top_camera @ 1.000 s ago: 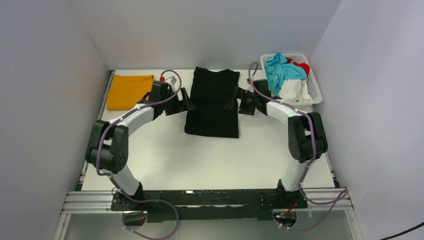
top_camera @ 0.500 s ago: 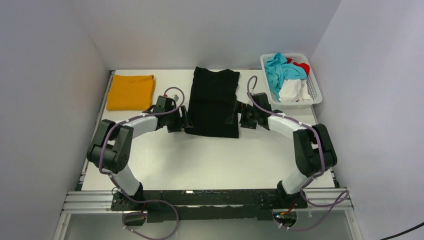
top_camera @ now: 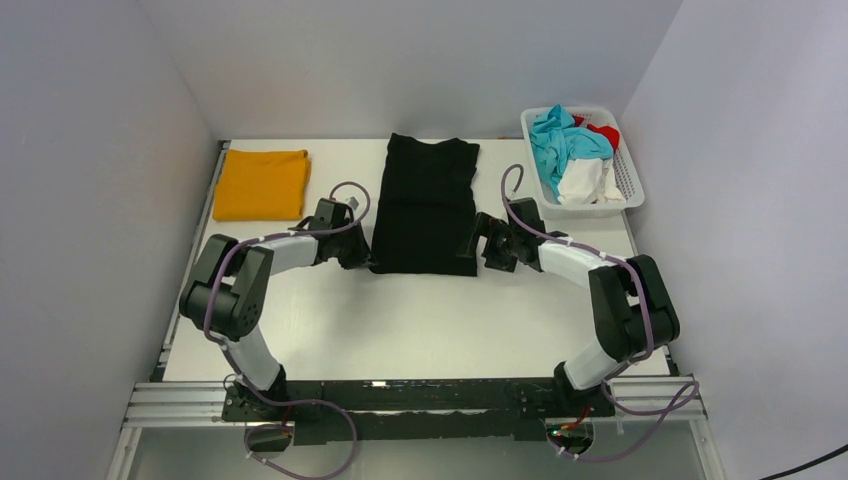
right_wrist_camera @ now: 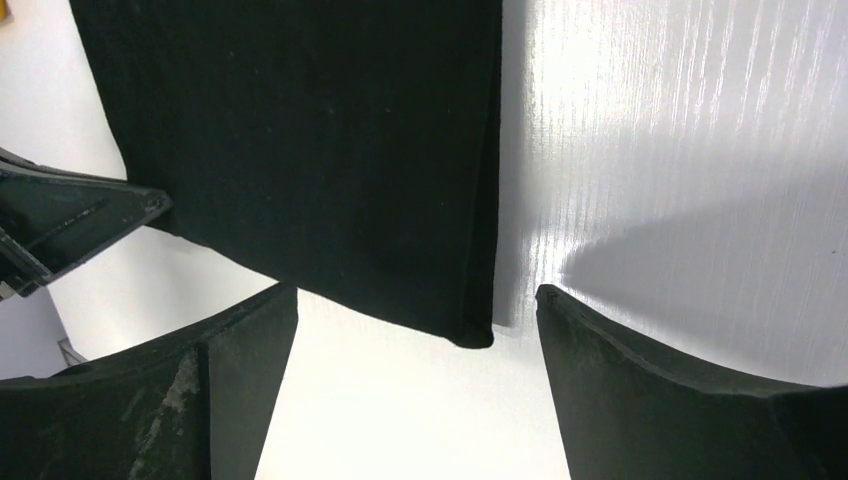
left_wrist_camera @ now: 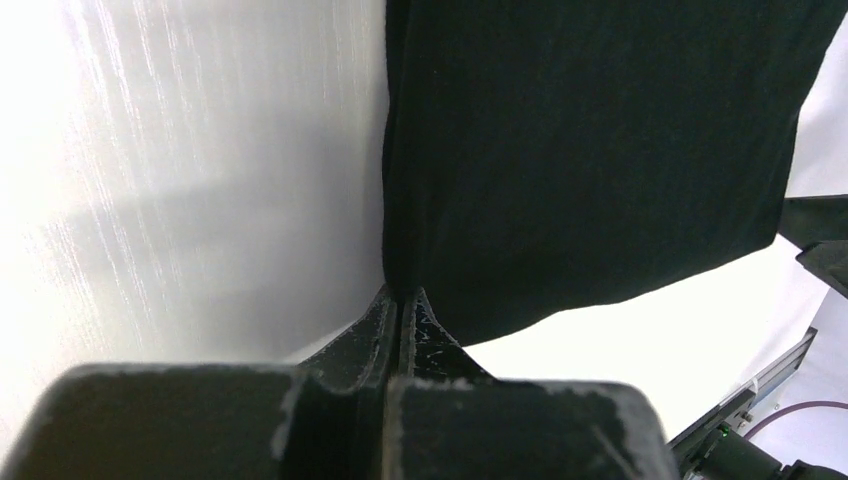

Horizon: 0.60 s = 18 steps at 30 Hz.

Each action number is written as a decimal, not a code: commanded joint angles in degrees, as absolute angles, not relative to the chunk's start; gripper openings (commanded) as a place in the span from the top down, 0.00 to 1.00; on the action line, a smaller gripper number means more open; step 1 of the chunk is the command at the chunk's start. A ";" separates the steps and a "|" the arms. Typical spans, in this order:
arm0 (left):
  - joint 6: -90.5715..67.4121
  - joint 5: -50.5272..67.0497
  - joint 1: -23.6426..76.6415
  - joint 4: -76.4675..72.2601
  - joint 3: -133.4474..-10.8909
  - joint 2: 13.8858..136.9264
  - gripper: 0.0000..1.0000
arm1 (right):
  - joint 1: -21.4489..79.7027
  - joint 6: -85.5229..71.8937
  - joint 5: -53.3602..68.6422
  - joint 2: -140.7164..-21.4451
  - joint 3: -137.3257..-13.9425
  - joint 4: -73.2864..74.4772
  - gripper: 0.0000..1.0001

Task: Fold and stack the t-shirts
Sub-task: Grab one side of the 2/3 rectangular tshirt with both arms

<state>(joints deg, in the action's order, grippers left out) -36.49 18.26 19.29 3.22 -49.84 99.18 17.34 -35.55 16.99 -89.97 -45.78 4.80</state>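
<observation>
Left hand [left_wrist_camera: 398, 300] low on white worktop [top_camera: 420, 310], fingers pressed together, pinching near-left corner of large black cloth t-shirt [top_camera: 425, 205]. Right hand [right_wrist_camera: 415, 295] spread wide, shirt's near-right corner lying in gap between fingers. Black shirt flat, folded to long narrow rectangle, middle of worktop, far end near back wall. Far-left corner: folded orange-yellow cloth t-shirt [top_camera: 262, 183], well apart from black one. Far right: white plastic lattice basket [top_camera: 632, 190] holding teal, white, red cloth.
</observation>
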 commanded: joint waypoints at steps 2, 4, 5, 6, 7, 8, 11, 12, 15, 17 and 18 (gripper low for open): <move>-36.36 16.44 20.04 3.15 -47.38 99.32 1.00 | 17.71 -38.62 15.97 -89.95 -44.48 4.59 0.15; -36.22 16.14 20.12 2.04 -46.67 98.70 1.00 | 17.98 -39.03 15.81 -89.73 -43.29 4.45 0.23; -36.25 16.03 20.10 1.71 -46.55 98.55 1.00 | 17.96 -39.22 15.92 -89.78 -42.84 4.17 0.26; -36.32 15.92 20.20 1.41 -46.37 98.57 1.00 | 18.01 -39.26 16.17 -89.98 -42.66 4.01 0.28; -36.33 15.86 20.21 1.29 -46.36 98.53 1.00 | 18.05 -39.36 16.34 -90.26 -42.70 4.08 0.30; -36.37 15.67 20.29 1.31 -46.40 98.61 1.00 | 18.13 -39.37 16.40 -90.46 -42.71 4.17 0.33; -36.59 14.90 20.30 1.80 -46.34 98.61 1.00 | 19.01 -38.93 16.14 -90.92 -42.99 5.61 0.40; -36.66 14.74 20.30 1.72 -46.20 98.59 1.00 | 19.14 -38.86 15.67 -90.96 -42.98 6.44 0.42; -37.10 14.51 20.30 0.92 -45.55 98.35 1.00 | 19.32 -39.12 15.31 -91.29 -42.55 6.46 0.65; -37.21 14.42 20.30 0.80 -45.38 98.35 1.00 | 19.46 -39.21 15.86 -91.48 -42.54 6.31 0.72; -37.19 14.52 20.30 0.64 -45.23 98.27 1.00 | 19.55 -39.20 15.90 -91.49 -42.55 6.40 0.75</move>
